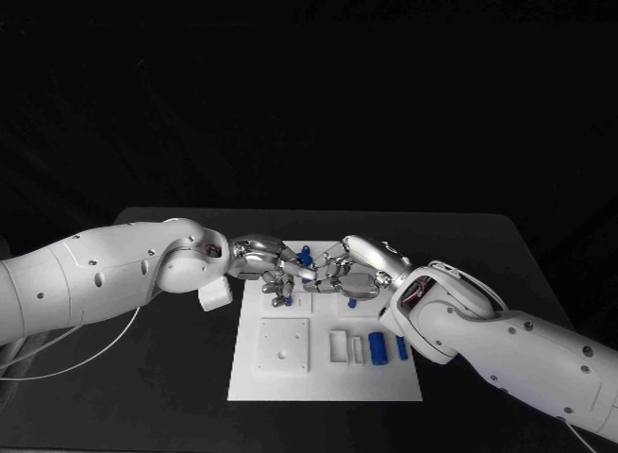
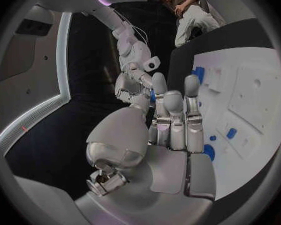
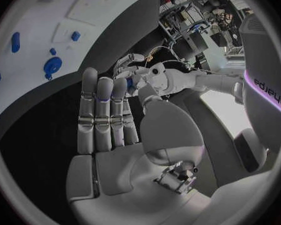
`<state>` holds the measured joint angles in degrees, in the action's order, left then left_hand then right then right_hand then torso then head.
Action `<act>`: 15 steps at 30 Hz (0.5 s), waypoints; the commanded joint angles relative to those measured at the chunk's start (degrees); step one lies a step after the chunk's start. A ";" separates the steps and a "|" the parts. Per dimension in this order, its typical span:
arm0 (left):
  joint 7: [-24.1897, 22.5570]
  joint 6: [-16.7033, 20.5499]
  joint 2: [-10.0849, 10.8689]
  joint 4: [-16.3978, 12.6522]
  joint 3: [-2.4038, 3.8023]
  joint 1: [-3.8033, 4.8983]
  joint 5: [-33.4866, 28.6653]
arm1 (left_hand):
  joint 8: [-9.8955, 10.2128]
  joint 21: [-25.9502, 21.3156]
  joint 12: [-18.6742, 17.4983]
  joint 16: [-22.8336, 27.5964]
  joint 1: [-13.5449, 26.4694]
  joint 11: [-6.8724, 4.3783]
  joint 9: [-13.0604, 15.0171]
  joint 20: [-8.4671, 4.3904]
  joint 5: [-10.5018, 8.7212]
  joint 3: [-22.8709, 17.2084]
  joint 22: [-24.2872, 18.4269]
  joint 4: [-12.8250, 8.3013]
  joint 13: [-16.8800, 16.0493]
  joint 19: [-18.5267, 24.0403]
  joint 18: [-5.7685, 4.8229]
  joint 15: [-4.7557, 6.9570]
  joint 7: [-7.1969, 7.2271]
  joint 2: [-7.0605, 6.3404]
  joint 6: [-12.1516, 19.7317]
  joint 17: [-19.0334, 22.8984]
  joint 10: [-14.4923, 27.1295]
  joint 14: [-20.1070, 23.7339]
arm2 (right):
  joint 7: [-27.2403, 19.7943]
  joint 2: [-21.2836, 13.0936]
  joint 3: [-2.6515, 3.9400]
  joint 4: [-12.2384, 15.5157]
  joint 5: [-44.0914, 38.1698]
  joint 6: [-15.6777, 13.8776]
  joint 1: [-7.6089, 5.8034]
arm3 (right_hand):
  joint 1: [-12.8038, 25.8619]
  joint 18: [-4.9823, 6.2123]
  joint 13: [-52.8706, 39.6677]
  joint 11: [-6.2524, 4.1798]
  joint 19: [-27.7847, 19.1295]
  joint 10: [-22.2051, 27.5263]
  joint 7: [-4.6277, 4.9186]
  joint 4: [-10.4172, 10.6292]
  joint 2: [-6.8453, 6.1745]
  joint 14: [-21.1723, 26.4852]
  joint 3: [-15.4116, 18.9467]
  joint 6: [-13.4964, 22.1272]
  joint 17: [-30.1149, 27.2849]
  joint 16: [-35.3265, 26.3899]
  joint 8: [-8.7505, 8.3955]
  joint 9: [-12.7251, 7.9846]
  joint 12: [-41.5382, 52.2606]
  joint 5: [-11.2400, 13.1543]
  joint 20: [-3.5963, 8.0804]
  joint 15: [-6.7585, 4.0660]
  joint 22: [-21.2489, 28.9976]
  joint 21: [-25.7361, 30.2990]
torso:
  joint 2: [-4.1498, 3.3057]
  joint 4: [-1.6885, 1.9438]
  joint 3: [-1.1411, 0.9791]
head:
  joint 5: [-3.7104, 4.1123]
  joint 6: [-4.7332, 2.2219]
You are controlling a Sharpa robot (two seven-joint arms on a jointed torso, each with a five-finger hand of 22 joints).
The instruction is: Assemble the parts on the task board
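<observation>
Your left hand (image 1: 271, 267) and right hand (image 1: 352, 269) meet over the far end of the task board (image 1: 326, 382), pinching one small blue part (image 1: 306, 257) between their fingertips, other fingers nearly straight. Watch that shared pinch: if either hand pulls unevenly, the part could slip and drop among the blue cylinders (image 1: 378, 347) lying nearer you on the board.

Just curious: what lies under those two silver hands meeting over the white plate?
Under the left hand and right hand lies the white task board, with small blue parts peeking between the fingers. What the hands cover stays hidden.
</observation>
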<state>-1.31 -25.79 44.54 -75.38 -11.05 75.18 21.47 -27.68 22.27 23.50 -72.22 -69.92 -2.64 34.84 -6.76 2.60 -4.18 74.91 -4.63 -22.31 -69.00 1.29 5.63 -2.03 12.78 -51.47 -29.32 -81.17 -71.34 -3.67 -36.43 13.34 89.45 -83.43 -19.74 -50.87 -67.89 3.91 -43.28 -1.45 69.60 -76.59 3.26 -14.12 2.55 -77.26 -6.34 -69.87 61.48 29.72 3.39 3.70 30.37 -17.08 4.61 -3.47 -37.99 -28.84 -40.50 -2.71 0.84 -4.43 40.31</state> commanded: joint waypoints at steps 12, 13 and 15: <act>-0.62 -0.12 -0.03 -0.01 0.20 0.19 -1.40 | 3.23 -0.23 -0.47 0.56 1.14 0.49 0.72 0.09 0.17 2.35 0.80 1.34 -0.01 0.05 -0.67 -0.25 0.12 -1.97 -0.68 0.22 0.64 0.04 | -0.02 -0.07 -0.21 0.07 -1.08 0.15 0.31 | -0.19 -0.77 -0.22 -0.45 -0.27 -0.17 -0.29 0.42 -0.98 -0.12 -2.78 -0.81 0.20 0.57 0.20 0.20 -0.03 0.55 0.17 -0.29 -0.94 -0.48 | 0.00 0.01 0.01 | 0.04 -0.03; -0.55 -0.04 -0.02 0.02 0.20 0.19 -1.42 | 3.31 -0.24 -0.47 0.58 1.16 0.49 0.55 0.10 0.18 2.62 0.79 1.19 -0.01 0.04 -0.65 -0.27 0.09 -2.54 -0.72 0.23 0.67 0.05 | -0.03 -0.08 -0.21 0.08 -1.08 0.13 0.32 | -0.19 -0.77 -0.22 -0.45 -0.27 -0.17 -0.29 0.42 -0.98 -0.12 -2.78 -0.81 0.20 0.57 0.20 0.20 -0.03 0.55 0.17 -0.29 -0.94 -0.48 | 0.00 0.01 0.01 | 0.04 -0.03; -0.42 0.06 -0.01 0.07 0.20 0.19 -1.44 | 3.90 -0.33 -0.44 0.69 1.47 0.52 -1.18 0.24 0.22 3.01 0.75 1.35 -0.02 -0.06 -0.51 -0.37 0.14 -3.08 -1.40 0.34 0.77 -0.01 | -0.06 -0.09 -0.21 0.09 -1.08 0.10 0.33 | -0.27 -0.77 -0.26 -0.47 -0.28 -0.21 -0.31 0.52 -1.06 -0.14 -2.98 -0.91 0.21 0.60 0.22 0.21 -0.02 0.59 0.18 -0.31 -1.09 -0.51 | 0.00 0.00 0.00 | 0.05 0.02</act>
<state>-0.87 -25.79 44.58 -75.26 -11.05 75.18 21.39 -23.99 22.27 23.29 -71.89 -68.50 -2.23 34.06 -6.76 2.65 -1.41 74.93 -3.27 -22.31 -69.00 1.29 5.63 -1.79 10.14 -52.67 -29.03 -80.76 -71.34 -3.70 -36.47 13.31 89.54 -83.65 -20.34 -50.78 -67.87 3.91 -43.48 -1.54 69.61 -76.68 3.25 -13.57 1.79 -77.26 -9.00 -69.89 61.61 29.96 3.36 3.75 30.37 -16.81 4.61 -3.47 -39.03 -29.18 -40.50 -2.70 0.85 -4.39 40.29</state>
